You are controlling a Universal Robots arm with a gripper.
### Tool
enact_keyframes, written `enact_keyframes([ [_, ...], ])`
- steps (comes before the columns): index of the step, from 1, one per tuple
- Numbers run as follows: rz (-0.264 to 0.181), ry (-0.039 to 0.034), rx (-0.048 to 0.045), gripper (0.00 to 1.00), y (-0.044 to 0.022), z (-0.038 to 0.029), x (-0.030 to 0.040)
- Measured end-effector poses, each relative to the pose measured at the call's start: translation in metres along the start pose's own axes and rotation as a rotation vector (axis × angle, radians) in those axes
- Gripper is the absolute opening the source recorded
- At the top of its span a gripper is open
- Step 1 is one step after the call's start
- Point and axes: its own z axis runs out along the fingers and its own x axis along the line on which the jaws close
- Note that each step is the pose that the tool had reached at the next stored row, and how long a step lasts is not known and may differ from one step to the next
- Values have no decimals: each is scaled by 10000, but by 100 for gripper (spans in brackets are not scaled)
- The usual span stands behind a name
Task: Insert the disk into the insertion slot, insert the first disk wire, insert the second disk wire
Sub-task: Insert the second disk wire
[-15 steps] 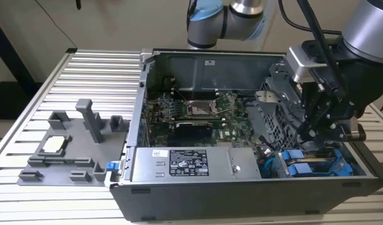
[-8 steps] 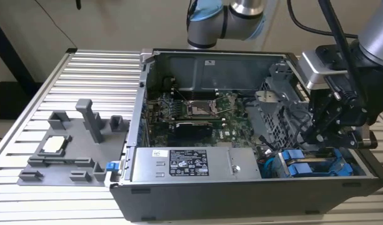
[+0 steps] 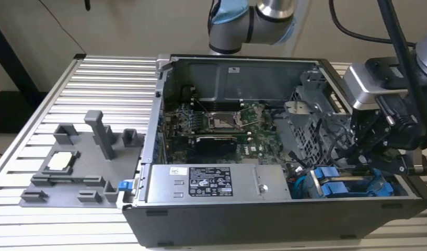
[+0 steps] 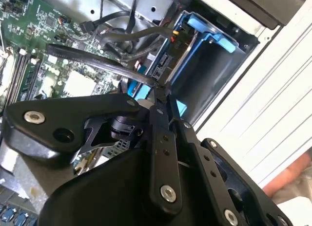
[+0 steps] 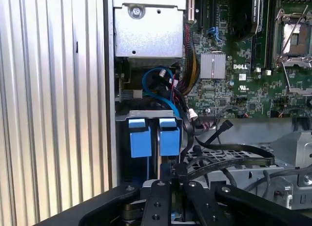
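Observation:
The disk (image 5: 169,138) sits in its blue caddy inside the insertion slot (image 5: 146,114), beside a second blue caddy (image 5: 140,141). In the exterior view the blue caddy ends (image 3: 335,188) show at the case's lower right corner. My gripper (image 3: 363,164) hangs right over that bay. In the second wrist view its black fingers (image 4: 163,133) come together at the tips (image 4: 160,92) on the end of a flat black disk wire (image 4: 97,60), close to the disk's edge (image 4: 163,65). The same wire (image 5: 229,160) runs off toward the perforated cage in the first wrist view.
The open computer case (image 3: 269,219) lies on a slatted metal table (image 3: 102,78). A grey labelled power-supply box (image 3: 213,183) sits beside the bay, with the motherboard (image 3: 220,125) behind it. Loose black cables (image 3: 338,151) crowd the bay. A grey fixture (image 3: 73,167) stands outside the case.

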Motion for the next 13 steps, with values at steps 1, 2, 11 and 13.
enact_keyframes([
  [1, 9, -195, -1, 16, -1, -1, 11],
  [2, 18, -367, -3, 16, -1, -3, 21],
  [11, 54, -940, -22, 16, -3, -16, 121],
  [13, 54, -938, -22, 16, -3, -16, 121],
])
